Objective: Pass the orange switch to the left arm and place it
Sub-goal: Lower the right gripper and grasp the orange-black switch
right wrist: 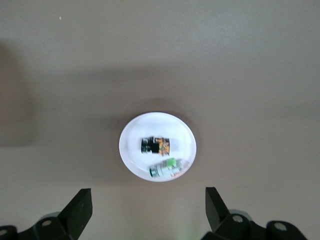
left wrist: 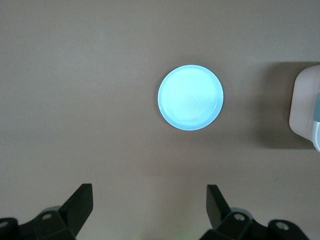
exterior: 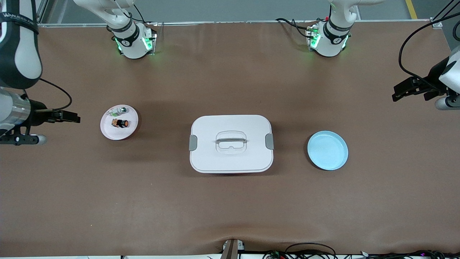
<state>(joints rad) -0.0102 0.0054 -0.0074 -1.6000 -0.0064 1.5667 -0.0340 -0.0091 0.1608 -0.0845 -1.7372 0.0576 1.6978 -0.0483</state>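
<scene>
The orange switch (exterior: 120, 123) (right wrist: 156, 145) lies on its side on a small white plate (exterior: 110, 132) (right wrist: 131, 150) toward the right arm's end of the table. My right gripper (exterior: 73, 117) (right wrist: 147, 192) hangs open and empty high over the table, off to the side of that plate. The large white box (exterior: 215, 158) (left wrist: 304, 107) stands in the middle of the table with its lid on. Above the left arm's end of the table, my left gripper (exterior: 398, 92) (left wrist: 149, 189) is open and empty too, apart from everything.
A small silvery-green clear part (exterior: 120, 110) (right wrist: 167, 168) shares the white plate with the switch. A light blue plate (exterior: 327, 150) (left wrist: 190, 97) with nothing on it sits between the box and the left arm's end. Cables run along the table's front edge.
</scene>
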